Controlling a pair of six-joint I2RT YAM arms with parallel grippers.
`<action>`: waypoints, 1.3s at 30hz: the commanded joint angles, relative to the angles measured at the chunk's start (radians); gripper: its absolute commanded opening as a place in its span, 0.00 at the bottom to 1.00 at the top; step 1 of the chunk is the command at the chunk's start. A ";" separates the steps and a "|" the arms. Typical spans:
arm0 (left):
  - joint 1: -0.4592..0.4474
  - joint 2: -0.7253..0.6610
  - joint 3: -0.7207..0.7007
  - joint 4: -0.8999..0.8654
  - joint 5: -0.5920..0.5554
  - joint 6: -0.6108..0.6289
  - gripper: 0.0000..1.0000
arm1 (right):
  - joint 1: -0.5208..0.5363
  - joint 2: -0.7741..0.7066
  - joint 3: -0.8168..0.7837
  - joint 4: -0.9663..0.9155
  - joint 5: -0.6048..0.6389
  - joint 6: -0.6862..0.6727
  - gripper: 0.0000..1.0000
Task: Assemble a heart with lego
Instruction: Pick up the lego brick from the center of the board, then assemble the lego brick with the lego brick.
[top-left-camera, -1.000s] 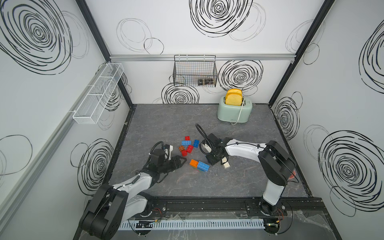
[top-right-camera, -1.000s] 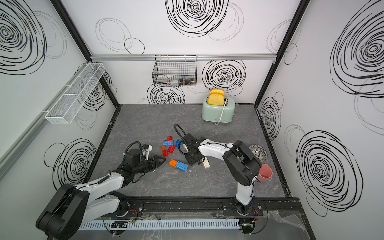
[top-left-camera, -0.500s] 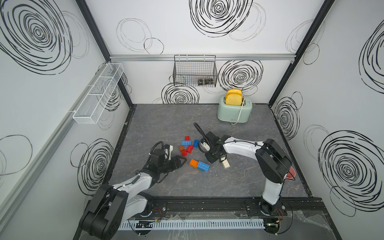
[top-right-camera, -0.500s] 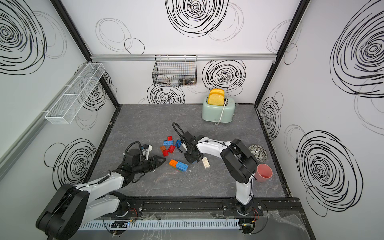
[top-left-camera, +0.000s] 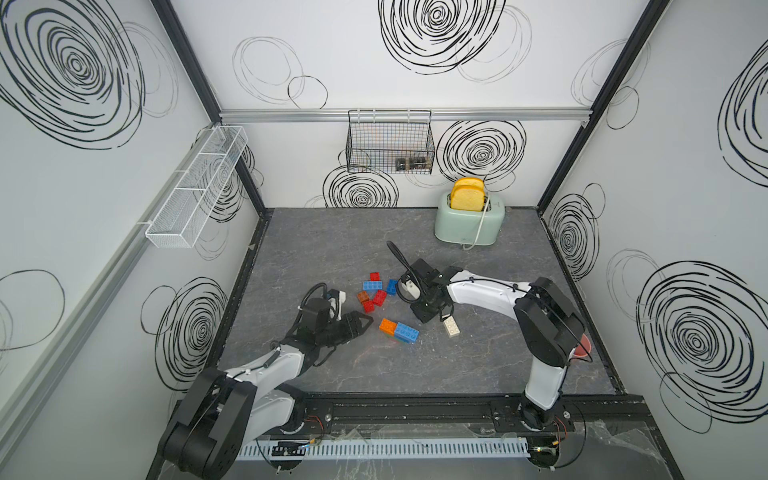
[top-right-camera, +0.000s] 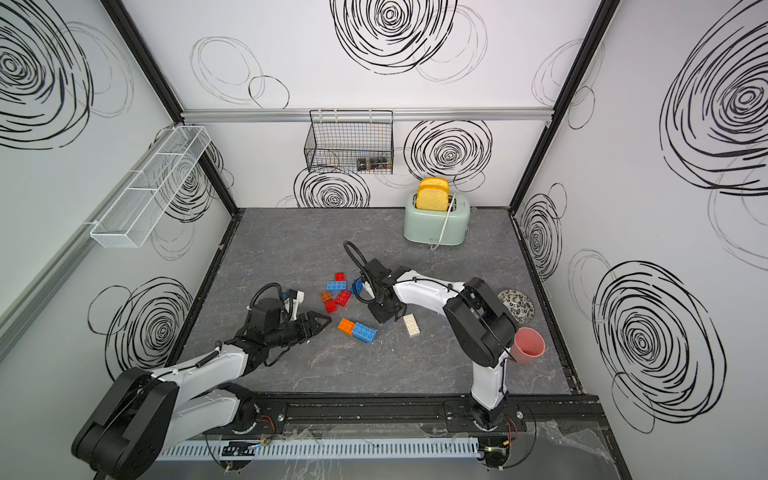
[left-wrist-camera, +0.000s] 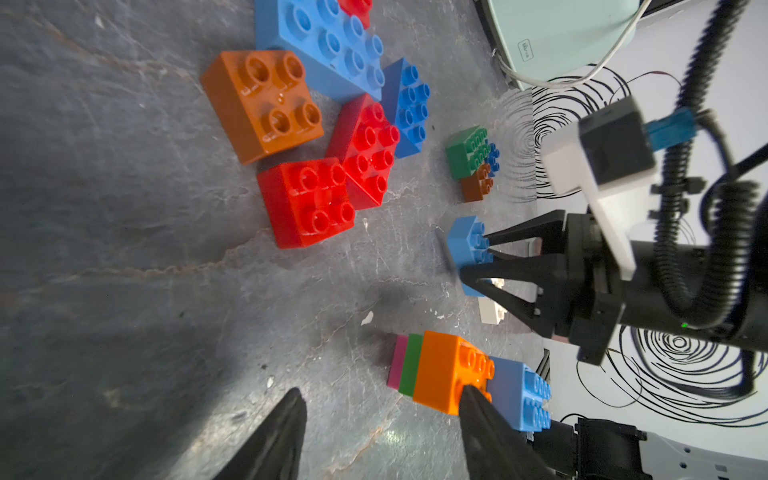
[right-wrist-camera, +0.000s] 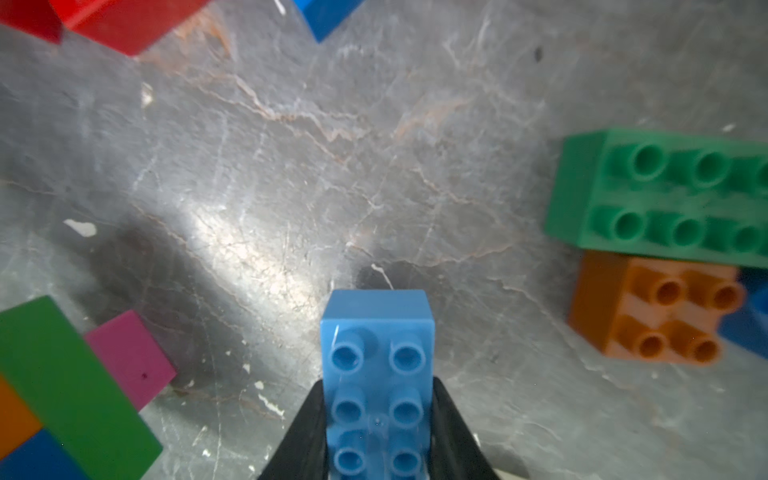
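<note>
1. Brick in the grasp: a light blue brick (right-wrist-camera: 376, 365), two studs wide with three rows showing, is pinched on its long sides between the black fingers (right-wrist-camera: 299, 440) of the right gripper (left-wrist-camera: 476, 257).
2. Its studs face back toward that wrist's camera, and its smooth end points away from the gripper.
3. It hangs low over the gray floor (top-left-camera: 332, 249), near a layered stack (top-left-camera: 399, 330), a white brick (top-left-camera: 451, 328) and the loose bricks (top-left-camera: 376, 293), which are red, blue and brown-orange.
4. The layered stack lies flat, with an orange and a blue brick on top and thin green and magenta layers under them (left-wrist-camera: 405, 365).
5. The left gripper (left-wrist-camera: 381, 390) has its jaws spread and holds nothing. One tip is just beside the stack's orange end, and I cannot tell whether they touch.
6. In both top views the right gripper (top-right-camera: 384, 318) covers the held brick almost entirely.
7. The brick's rear end is cut off at the edge of the right wrist view, so its full length is unclear.
8. Whether it rests on the floor or clears it cannot be told.
9. A green brick (right-wrist-camera: 665, 195) on a brown one, with blue behind, shows only in the wrist views and is blurred.
</note>
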 joint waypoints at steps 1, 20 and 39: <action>0.000 -0.028 0.012 -0.014 -0.038 0.007 0.63 | 0.003 -0.055 0.077 -0.061 0.030 -0.059 0.32; 0.052 -0.093 -0.017 -0.032 -0.040 -0.011 0.63 | 0.213 0.071 0.361 -0.201 -0.058 -0.152 0.31; 0.060 -0.091 -0.031 0.003 -0.023 -0.023 0.63 | 0.246 0.103 0.315 -0.214 -0.087 -0.186 0.31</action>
